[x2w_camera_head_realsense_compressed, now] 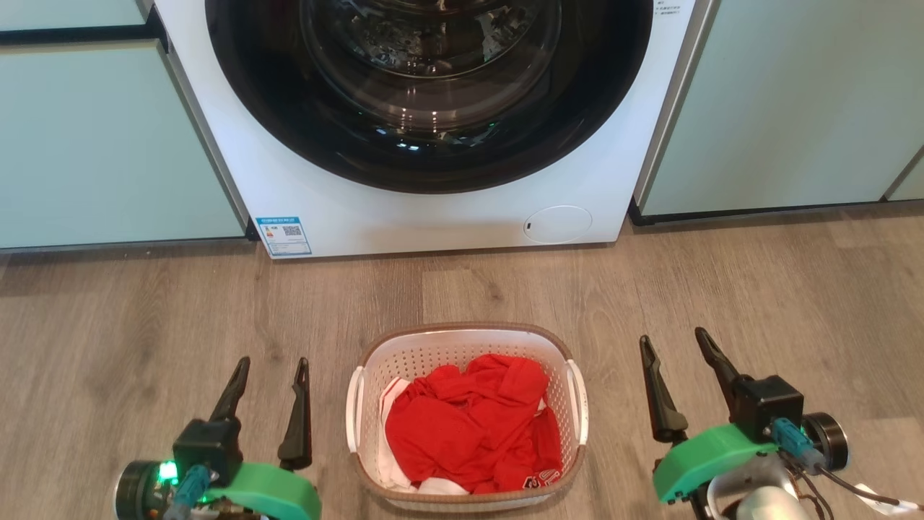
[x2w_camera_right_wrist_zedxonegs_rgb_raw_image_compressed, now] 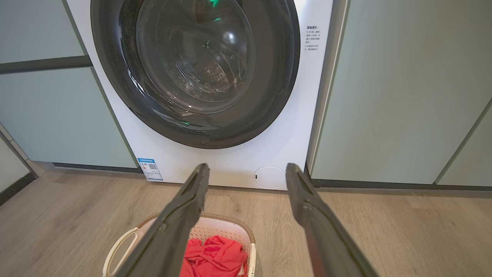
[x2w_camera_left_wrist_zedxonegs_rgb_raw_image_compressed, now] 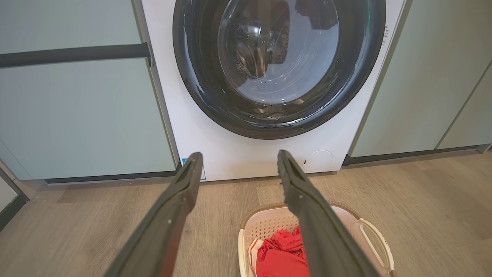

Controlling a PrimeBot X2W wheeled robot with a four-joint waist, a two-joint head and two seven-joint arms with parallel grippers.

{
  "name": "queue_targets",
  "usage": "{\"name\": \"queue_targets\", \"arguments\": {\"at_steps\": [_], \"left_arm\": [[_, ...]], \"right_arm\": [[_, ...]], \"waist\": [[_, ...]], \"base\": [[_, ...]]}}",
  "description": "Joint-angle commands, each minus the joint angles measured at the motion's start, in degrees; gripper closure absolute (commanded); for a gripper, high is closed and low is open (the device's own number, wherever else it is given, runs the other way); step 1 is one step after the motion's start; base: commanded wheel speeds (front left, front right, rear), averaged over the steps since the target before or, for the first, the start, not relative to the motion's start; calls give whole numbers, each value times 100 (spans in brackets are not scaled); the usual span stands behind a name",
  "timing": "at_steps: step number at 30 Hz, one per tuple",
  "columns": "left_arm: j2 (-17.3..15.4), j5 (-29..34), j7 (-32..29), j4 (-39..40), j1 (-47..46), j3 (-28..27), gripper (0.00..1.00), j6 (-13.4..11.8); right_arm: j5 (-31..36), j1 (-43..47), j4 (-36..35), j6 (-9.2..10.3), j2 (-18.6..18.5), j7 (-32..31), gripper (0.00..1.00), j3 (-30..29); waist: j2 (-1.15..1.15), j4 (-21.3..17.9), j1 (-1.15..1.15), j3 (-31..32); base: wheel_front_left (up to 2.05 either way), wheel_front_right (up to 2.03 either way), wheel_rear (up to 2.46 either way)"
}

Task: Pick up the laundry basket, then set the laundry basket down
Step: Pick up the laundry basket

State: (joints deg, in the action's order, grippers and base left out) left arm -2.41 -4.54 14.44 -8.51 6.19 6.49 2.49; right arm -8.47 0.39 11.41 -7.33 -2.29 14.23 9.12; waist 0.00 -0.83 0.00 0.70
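Left gripper [x2w_camera_head_realsense_compressed: 274, 361] and right gripper [x2w_camera_head_realsense_compressed: 671, 336] flank the laundry basket [x2w_camera_head_realsense_compressed: 462, 329], both spread wide, holding nothing. Red clothes [x2w_camera_head_realsense_compressed: 469, 426] lie inside it; a washing machine [x2w_camera_head_realsense_compressed: 433, 217] stands behind it.

basket [x2w_camera_head_realsense_compressed: 433, 357]: white perforated plastic, smooth, slight sheen; brown rim. cloth [x2w_camera_head_realsense_compressed: 469, 426] inside: red, soft, creased, matt. floor [x2w_camera_head_realsense_compressed: 144, 310]: wood-grain planks, matt. washer [x2w_camera_head_realsense_compressed: 404, 209] front: white, glossy; door [x2w_camera_head_realsense_compressed: 433, 94] dark glass, very reflective. cabinets [x2w_camera_head_realsense_compressed: 94, 144] left and right: pale green, smooth, matt. fingers [x2w_camera_head_realsense_compressed: 297, 415]: dark, matt; mounts [x2w_camera_head_realsense_compressed: 704, 451] green plastic.
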Motion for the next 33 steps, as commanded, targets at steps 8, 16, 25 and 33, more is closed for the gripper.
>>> {"name": "queue_targets", "arguments": {"at_steps": [8, 16, 25, 33], "left_arm": [[-47, 0, 56, 182, -121, -155, 0, -38], [-47, -33, 56, 137, -141, -133, 0, -51], [-47, -94, 56, -5, -359, -114, 0, -43], [-47, -265, 56, -260, -971, -62, 0, -20]], "right_arm": [[44, -181, -210, -16, -59, 77, 0, 84], [29, -202, -159, -16, -59, 77, 0, 60], [49, -412, -41, -16, -59, 77, 0, 40], [186, -930, 105, -16, -59, 77, 0, -35]], "waist": [[0, 4, 0, -33], [0, 10, 0, -136], [0, 37, 0, -566], [0, 102, 0, -1386]], "base": [[0, 0, 0], [0, 0, 0], [0, 0, 0], [0, 0, 0]]}}
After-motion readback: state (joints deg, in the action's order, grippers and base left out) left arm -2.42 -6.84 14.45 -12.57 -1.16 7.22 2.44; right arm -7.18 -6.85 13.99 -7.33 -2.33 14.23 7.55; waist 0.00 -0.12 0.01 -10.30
